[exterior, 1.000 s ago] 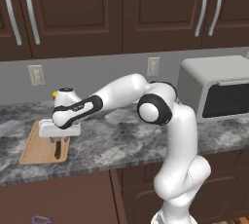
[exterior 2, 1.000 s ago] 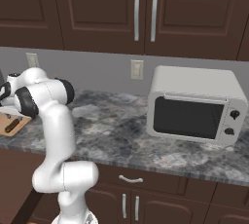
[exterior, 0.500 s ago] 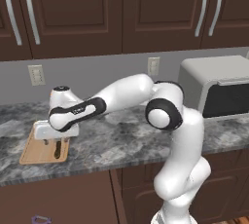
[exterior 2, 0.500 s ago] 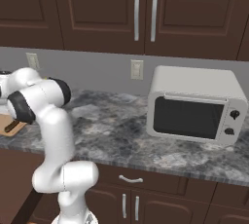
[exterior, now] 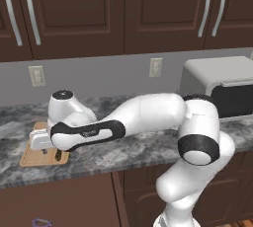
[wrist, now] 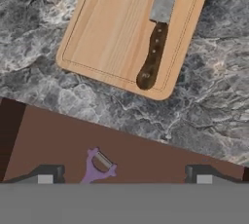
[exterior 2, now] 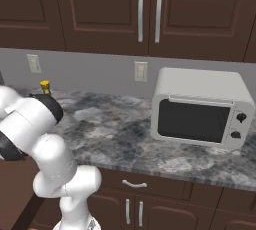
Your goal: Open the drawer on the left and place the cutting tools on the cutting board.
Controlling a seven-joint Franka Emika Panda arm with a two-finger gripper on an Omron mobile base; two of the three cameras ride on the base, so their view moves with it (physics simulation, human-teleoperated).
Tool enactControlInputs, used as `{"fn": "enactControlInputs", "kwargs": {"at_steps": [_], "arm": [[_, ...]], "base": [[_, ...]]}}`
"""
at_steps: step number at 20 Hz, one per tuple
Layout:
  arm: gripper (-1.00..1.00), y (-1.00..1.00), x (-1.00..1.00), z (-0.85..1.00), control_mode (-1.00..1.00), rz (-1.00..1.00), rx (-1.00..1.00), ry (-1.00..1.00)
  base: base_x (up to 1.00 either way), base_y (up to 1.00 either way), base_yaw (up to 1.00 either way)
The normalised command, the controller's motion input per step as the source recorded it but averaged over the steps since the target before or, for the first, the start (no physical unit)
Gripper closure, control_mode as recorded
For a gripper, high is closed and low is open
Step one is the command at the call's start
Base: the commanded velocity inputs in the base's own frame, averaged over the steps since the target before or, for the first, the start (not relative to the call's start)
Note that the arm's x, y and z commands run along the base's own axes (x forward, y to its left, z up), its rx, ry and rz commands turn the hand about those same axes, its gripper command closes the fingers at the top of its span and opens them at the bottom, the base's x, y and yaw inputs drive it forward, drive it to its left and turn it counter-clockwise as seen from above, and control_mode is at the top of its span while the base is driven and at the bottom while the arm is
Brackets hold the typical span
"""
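The light tan cutting board [wrist: 116,23] lies on the grey stone counter, and a knife [wrist: 154,47] with a silver blade and dark handle rests on it, free of any grip. Nearer to me the drawer [wrist: 155,162] stands open, its brown inside showing a slim purple-handled tool [wrist: 96,167]. My gripper [wrist: 125,178] is open with nothing between its fingertips, above the drawer's edge and short of the board. In the left base view the gripper [exterior: 49,149] hangs over the board's [exterior: 30,158] front, with the open drawer [exterior: 74,196] and the purple tool [exterior: 42,221] below.
A white microwave [exterior 2: 200,109] stands on the counter to the right. A small yellow-topped bottle [exterior 2: 45,87] sits by the back wall. Dark upper cabinets with vertical handles [exterior: 29,11] hang above. An outlet [exterior: 155,67] is on the wall.
The jaws have opened wide, and the knife now lies loose on the board. The hand has drawn a little toward the counter's front edge as the elbow swung right.
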Motion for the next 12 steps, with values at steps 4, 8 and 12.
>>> {"fn": "enactControlInputs", "kwargs": {"at_steps": [4, 8, 12], "arm": [[-1.00, -0.31, -0.66, 0.58, -1.00, 0.00, 0.08, -0.04], [-1.00, -0.13, -0.57, -0.16, -1.00, 0.00, 0.02, 0.00], [-1.00, 0.00, -0.38, -0.52, -1.00, 0.00, 0.01, 0.00]], "base": [[0.00, 0.00, 0.00], [0.00, 0.00, 0.00], [0.00, 0.00, 0.00]]}}
